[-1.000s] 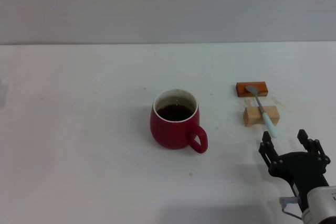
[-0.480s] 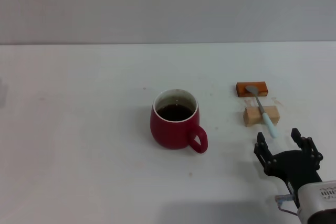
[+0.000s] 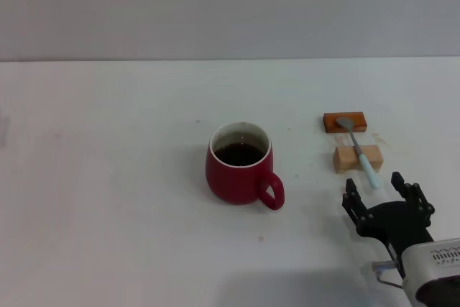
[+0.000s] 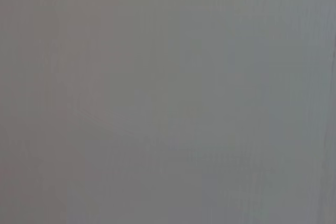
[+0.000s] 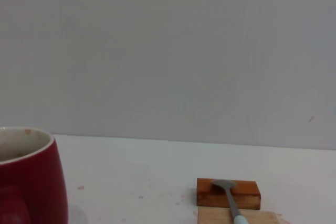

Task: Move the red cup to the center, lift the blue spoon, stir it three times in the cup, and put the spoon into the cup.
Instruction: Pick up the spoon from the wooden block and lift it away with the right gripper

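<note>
The white worktop carries everything. On it, about the middle, stands the red cup, a squat, rounded dark-red ceramic mug with a white rim, its loop handle turned toward the near right. It holds dark liquid, so it is probably heavy for its size, and the glazed wall looks slippery.

At the near right edge is the right hand, black, its fingers spread apart and holding nothing. It hovers low, just near of the spoon's handle tip. The left hand does not show in any view, and its wrist camera gives only blank grey.

Right of the cup lie 2 small blocks, one behind the other: a tan wooden block nearer, and an orange-brown block farther.

The blue spoon, slim with a pale light-blue handle and a grey metal neck and bowl, bridges them: bowl on the far block, handle across the tan block, its tip overhanging toward the hand. It should be light, stiff and smooth, liable to twist in a loose pinch. The raised, overhanging handle end looks like the best place to take hold.
</note>
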`<action>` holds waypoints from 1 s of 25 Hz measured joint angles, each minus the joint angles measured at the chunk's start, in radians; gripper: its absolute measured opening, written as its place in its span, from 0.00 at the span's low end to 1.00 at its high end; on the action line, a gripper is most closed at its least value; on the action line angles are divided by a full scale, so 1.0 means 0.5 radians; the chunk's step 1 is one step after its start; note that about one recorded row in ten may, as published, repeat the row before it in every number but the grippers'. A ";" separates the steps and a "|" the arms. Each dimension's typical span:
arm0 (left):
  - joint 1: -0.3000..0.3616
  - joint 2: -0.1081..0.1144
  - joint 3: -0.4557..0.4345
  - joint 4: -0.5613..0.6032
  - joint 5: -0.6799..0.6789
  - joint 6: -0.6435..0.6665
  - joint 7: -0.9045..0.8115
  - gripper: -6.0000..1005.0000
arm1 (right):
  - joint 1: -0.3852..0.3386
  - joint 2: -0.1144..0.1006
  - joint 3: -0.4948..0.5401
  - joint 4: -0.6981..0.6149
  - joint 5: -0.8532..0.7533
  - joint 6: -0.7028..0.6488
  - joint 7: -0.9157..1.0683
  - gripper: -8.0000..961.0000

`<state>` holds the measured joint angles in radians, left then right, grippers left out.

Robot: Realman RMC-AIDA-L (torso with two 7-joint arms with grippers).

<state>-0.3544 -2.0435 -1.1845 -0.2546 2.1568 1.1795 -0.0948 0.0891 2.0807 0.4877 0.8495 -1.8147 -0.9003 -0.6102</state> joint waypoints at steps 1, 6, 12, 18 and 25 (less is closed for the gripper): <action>0.000 -0.001 0.000 0.000 0.000 0.001 0.000 0.86 | 0.010 0.002 0.000 -0.014 0.000 0.000 0.012 0.78; 0.000 -0.003 0.001 0.000 0.000 0.005 -0.004 0.86 | 0.060 0.007 -0.003 -0.073 0.000 -0.002 0.086 0.78; 0.000 -0.004 0.001 0.000 0.000 0.013 -0.009 0.86 | 0.100 0.008 -0.003 -0.113 0.000 -0.005 0.092 0.78; -0.003 -0.010 0.001 0.000 0.000 0.034 -0.010 0.86 | 0.128 0.008 0.004 -0.133 0.000 -0.005 0.094 0.78; -0.001 -0.013 0.001 0.000 0.000 0.050 -0.010 0.86 | 0.161 0.008 0.003 -0.168 0.002 -0.002 0.150 0.78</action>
<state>-0.3548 -2.0501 -1.1842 -0.2546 2.1568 1.2046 -0.0998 0.1693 2.0847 0.4890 0.7656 -1.8136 -0.9014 -0.5350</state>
